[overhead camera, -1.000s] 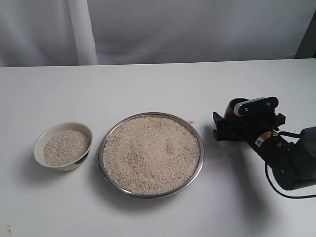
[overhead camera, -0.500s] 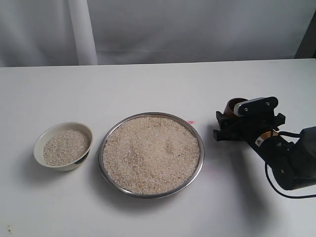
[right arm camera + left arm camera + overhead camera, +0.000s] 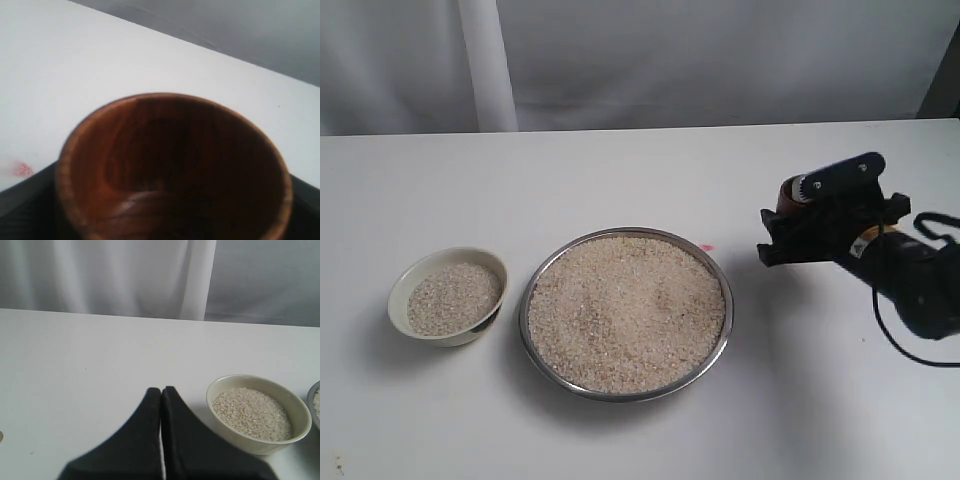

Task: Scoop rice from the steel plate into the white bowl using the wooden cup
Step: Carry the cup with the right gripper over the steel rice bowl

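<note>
Exterior view: the steel plate (image 3: 620,396) sits at the middle of the white tabletop (image 3: 620,170), heaped almost to its rim with rice (image 3: 625,312); the white bowl (image 3: 435,338) stands just left of the plate, close but not touching, and holds a smaller portion of the same grains; to the right of the plate, clear of its rim, the right claw (image 3: 785,225) is clamped on the wooden cup (image 3: 787,203), of which only a reddish-brown sliver shows above the black fingers; whether the cup's base touches the tabletop I cannot tell; a small pink mark (image 3: 707,248) lies on the tabletop just beyond the plate's right rim, between plate and cup.

Right wrist view: the cup (image 3: 170,165) fills the picture, mouth up, its dark grained inside holding no rice; the dark fingers (image 3: 25,200) press against its sides.

Left wrist view: the left claw (image 3: 161,390) has its two black tips pressed together with nothing between them; it hangs on the far side of the bowl (image 3: 235,437) from the plate, whose edge (image 3: 315,400) just shows.
</note>
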Robot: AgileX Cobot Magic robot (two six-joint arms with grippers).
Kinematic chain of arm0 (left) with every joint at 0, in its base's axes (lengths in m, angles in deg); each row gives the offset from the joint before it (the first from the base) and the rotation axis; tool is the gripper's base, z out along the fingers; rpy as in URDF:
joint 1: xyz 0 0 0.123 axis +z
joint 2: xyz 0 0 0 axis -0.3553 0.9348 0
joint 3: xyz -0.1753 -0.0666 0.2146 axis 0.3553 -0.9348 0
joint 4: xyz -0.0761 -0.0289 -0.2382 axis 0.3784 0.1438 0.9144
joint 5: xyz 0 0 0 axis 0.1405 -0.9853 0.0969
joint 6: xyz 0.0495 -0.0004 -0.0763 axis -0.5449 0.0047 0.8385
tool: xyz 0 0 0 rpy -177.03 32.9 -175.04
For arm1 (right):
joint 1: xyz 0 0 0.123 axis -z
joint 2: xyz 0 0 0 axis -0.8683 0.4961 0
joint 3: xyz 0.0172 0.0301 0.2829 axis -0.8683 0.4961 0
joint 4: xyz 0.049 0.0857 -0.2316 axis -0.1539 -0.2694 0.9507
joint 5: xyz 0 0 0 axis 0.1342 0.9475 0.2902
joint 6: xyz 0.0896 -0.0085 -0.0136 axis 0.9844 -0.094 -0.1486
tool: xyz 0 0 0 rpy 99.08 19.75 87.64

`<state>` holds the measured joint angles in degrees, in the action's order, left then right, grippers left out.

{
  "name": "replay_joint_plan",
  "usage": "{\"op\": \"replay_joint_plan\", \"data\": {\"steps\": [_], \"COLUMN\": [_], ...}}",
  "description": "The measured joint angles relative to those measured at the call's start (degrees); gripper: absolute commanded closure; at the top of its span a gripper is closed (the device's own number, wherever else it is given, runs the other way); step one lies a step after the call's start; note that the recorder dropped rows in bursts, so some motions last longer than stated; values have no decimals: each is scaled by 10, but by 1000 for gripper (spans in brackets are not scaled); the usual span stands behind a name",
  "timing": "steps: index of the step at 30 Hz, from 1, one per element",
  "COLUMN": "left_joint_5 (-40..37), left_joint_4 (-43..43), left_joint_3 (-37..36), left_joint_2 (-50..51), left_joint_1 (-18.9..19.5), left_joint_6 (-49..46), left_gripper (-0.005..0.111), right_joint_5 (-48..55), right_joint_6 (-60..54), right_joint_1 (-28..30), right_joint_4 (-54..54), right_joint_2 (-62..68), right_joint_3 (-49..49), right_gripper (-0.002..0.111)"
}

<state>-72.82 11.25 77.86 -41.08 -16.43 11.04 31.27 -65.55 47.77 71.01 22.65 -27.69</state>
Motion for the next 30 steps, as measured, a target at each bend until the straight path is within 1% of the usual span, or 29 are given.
{"op": "replay_joint_plan", "data": {"steps": [2, 5, 6, 7, 8, 9, 10, 11, 13, 14, 15, 18, 20, 21, 24, 30], "left_joint_5": [0, 0, 0, 0, 0, 0, 0, 0, 0, 0, 0, 0, 0, 0, 0, 0], "left_joint_4": [0, 0, 0, 0, 0, 0, 0, 0, 0, 0, 0, 0, 0, 0, 0, 0], "left_joint_3": [0, 0, 0, 0, 0, 0, 0, 0, 0, 0, 0, 0, 0, 0, 0, 0], "left_joint_2": [0, 0, 0, 0, 0, 0, 0, 0, 0, 0, 0, 0, 0, 0, 0, 0], "left_joint_1": [0, 0, 0, 0, 0, 0, 0, 0, 0, 0, 0, 0, 0, 0, 0, 0], "left_joint_6": [0, 0, 0, 0, 0, 0, 0, 0, 0, 0, 0, 0, 0, 0, 0, 0], "left_gripper": [107, 107, 107, 107, 107, 107, 107, 107, 107, 107, 107, 107, 107, 107, 107, 107], "right_joint_5": [77, 236, 357, 416, 512, 561, 650, 692, 832, 854, 893, 916, 929, 942, 959, 964], "right_joint_6": [-29, -62, -76, -80, -87, -93, -109, -121, -182, -196, -225, -265, -275, -277, -279, -279], "right_joint_1": [0, 0, 0, 0, 0, 0, 0, 0, -13, -20, -38, -77, -108, -132, -161, -202], "right_joint_4": [1, 3, 14, 20, 25, 27, 29, 30, 34, 35, 36, 47, 86, 125, 168, 200], "right_joint_2": [-42, -112, -148, -162, -184, -194, -207, -212, -216, -216, -216, -216, -216, -213, -201, -165], "right_joint_3": [-9, -49, -94, -119, -166, -193, -245, -271, -355, -368, -394, -413, -412, -412, -412, -412], "right_gripper": [108, 108, 108, 108, 108, 108, 108, 108, 108, 108, 108, 108, 108, 108, 108, 108]}}
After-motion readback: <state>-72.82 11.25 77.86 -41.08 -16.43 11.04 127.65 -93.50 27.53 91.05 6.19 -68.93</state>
